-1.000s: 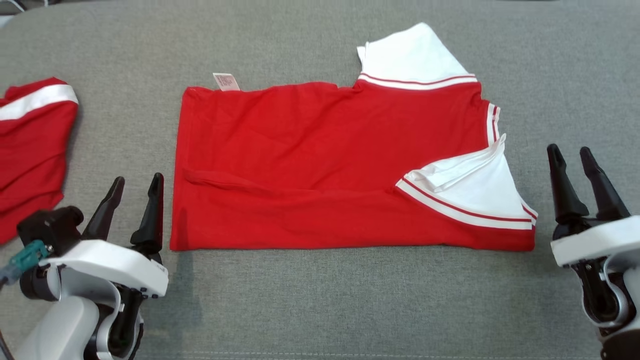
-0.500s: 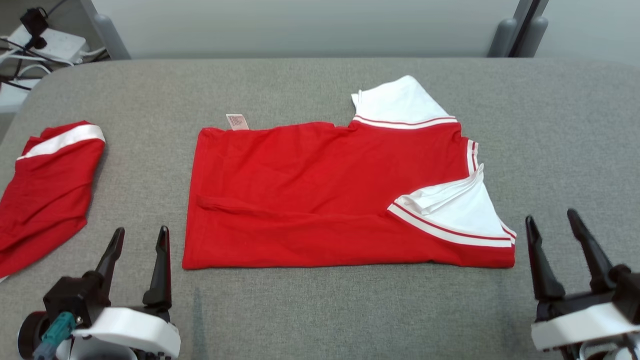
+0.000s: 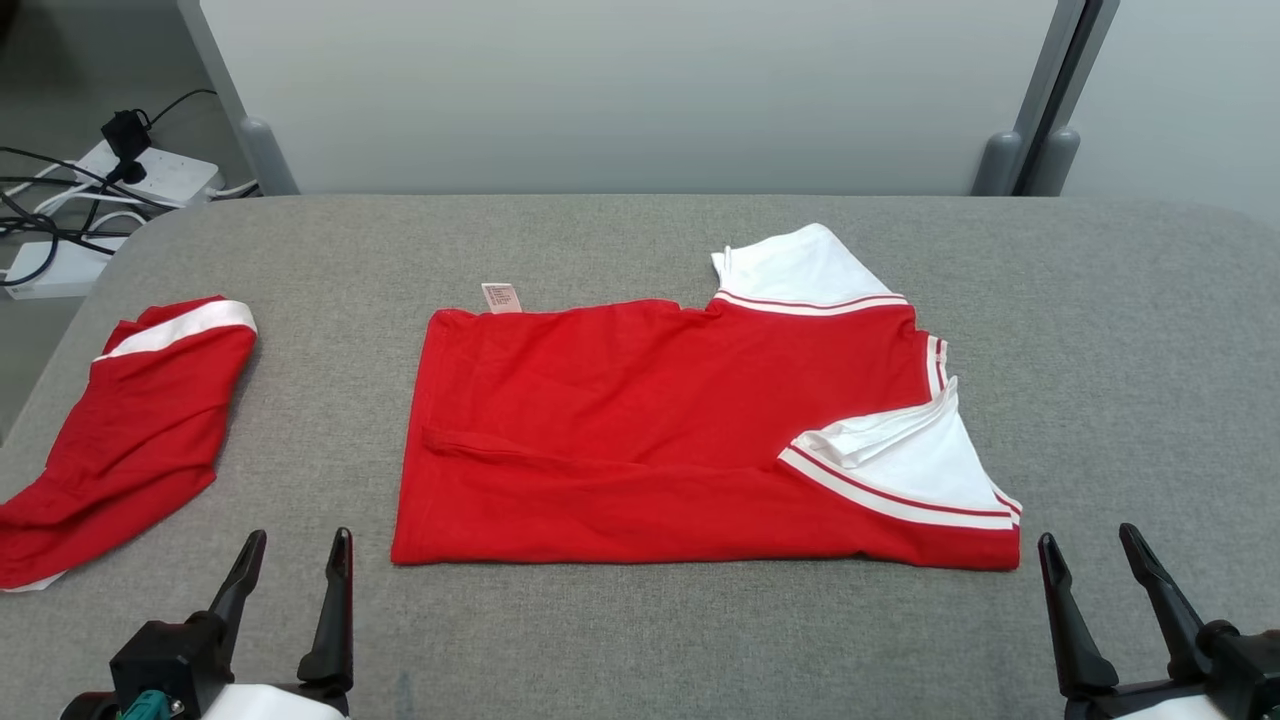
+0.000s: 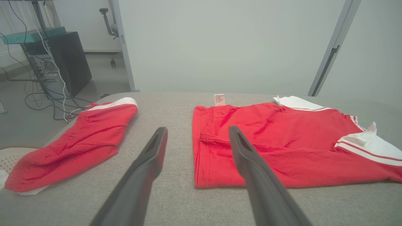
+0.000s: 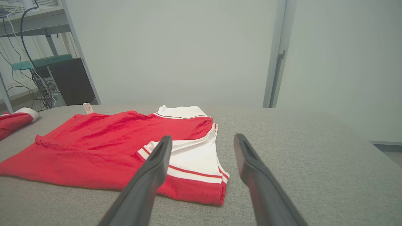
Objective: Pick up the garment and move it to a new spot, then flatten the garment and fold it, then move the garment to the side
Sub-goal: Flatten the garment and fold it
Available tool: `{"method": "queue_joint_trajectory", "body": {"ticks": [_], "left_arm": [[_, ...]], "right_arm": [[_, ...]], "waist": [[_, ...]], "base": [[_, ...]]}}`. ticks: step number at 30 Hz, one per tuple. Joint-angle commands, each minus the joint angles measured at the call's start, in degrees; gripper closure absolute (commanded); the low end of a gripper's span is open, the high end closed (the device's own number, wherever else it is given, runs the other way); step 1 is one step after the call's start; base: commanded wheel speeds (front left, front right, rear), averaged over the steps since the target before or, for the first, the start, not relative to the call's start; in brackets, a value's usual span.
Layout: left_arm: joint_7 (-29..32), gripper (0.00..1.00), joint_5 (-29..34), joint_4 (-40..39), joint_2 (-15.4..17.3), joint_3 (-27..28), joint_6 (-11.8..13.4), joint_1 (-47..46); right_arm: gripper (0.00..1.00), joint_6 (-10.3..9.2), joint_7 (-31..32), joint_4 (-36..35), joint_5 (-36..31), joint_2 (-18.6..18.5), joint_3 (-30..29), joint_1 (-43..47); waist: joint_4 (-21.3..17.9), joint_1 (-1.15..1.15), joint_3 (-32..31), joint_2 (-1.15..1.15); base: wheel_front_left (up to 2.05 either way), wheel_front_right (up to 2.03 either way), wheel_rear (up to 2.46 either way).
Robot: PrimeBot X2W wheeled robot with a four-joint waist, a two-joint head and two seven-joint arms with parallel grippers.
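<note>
While the half-folded red jersey shirt with white sleeves (image 3: 650, 430) lies centred on the grey counter (image 3: 640, 640) (head view), left wrist view: left tool (image 4: 198, 128) agape, empty, near its hem (image 4: 197, 157); right wrist view: right tool (image 5: 202, 136) likewise by the sleeve (image 5: 194, 160); advisably pinch both near corners evenly

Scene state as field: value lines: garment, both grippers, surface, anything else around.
surface: grey padded table
garment: red shirt, flat at centre, looks folded; white sleeves at its right end
care label: sticking out at the far edge
second garment: red with white band, rumpled, at table's left, apart from the shirt
left gripper: open, empty, short of the shirt's near left corner
right gripper: open, empty, beside the near right corner
floor: power strip, far left
</note>
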Motion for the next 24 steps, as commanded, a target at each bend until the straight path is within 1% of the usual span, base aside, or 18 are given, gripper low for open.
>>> {"method": "queue_joint_trajectory", "body": {"ticks": [1,17,20,22,24], "left_arm": [[-0.8,0.00,-0.1,-0.6,1.4,2.7,-0.3,-1.9],[0.7,0.00,-0.5,-0.2,1.2,2.1,-0.1,-3.0],[1.4,0.00,-1.0,0.6,0.6,1.7,-0.8,-4.2],[2.1,0.00,-1.6,2.0,0.1,1.3,-1.6,-5.2],[2.7,0.00,-2.7,3.8,-0.7,1.0,-2.9,-6.5]], "right_arm": [[0.00,-0.01,-0.8,-1.0,-0.3,-0.7,0.9,-0.6],[0.00,-0.01,-0.8,-0.8,-0.5,-0.3,1.4,-2.3],[0.00,-0.01,-0.5,0.0,0.5,-0.4,1.2,-3.4],[0.00,-0.01,0.2,1.3,2.3,-0.4,0.7,-4.5],[0.00,-0.01,0.6,3.3,3.7,-1.0,0.1,-6.0]], "waist": [[0.1,0.00,-0.4,0.00],[0.0,0.00,0.9,0.00],[-0.3,0.00,1.9,0.00],[-0.6,0.00,2.8,0.00],[-1.0,0.00,4.1,0.00]], "base": [[0.00,0.00,0.00],[0.00,0.00,0.00],[0.00,0.00,0.00],[0.00,0.00,0.00],[0.00,0.00,0.00]]}}
